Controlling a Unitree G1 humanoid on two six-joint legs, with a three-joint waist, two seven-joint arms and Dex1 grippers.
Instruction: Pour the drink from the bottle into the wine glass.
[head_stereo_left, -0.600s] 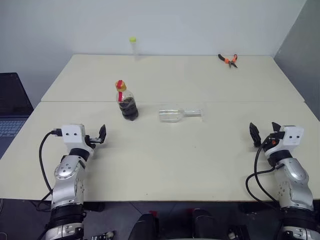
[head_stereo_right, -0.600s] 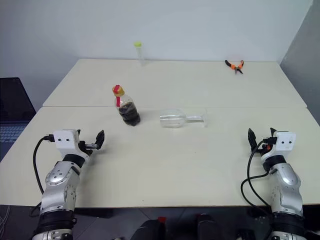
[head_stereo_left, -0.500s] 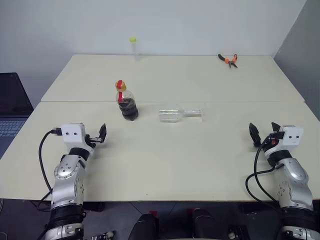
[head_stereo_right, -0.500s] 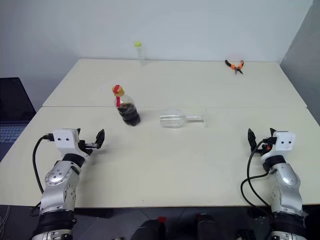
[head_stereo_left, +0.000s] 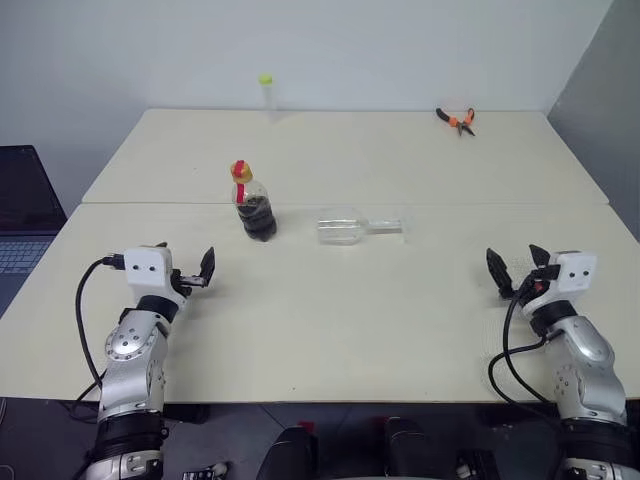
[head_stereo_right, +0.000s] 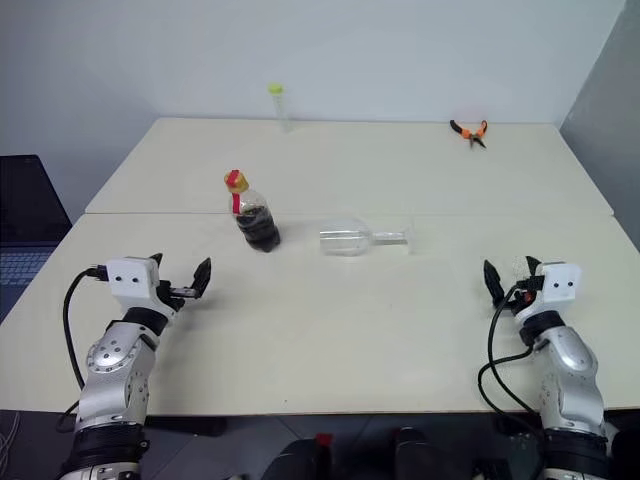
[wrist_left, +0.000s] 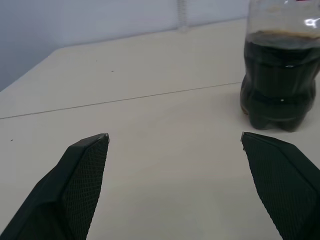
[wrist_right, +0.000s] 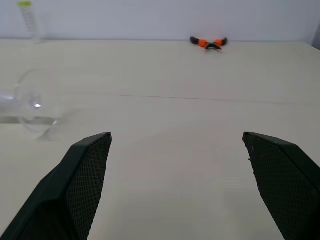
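The bottle (head_stereo_left: 253, 203) stands upright left of the table's middle, with a yellow-and-red cap and the dark drink (wrist_left: 279, 85) in its lower half. The wine glass (head_stereo_left: 352, 227) lies on its side just right of the bottle, its foot pointing right. My left gripper (head_stereo_left: 185, 268) is open near the front left, level and aimed toward the bottle, well short of it. My right gripper (head_stereo_left: 515, 264) is open near the front right, empty; in its wrist view the glass's foot shows far off to one side.
A slim clear tube (head_stereo_left: 267, 93) with a yellow-green top stands at the table's far edge. Orange-handled pliers (head_stereo_left: 457, 120) lie at the far right. A laptop (head_stereo_left: 18, 210) sits beyond the table's left edge. A seam (head_stereo_left: 450, 204) crosses the table behind the glass.
My right gripper has shifted a little to the left, toward the table's middle. The left gripper, bottle and glass have stayed where they were.
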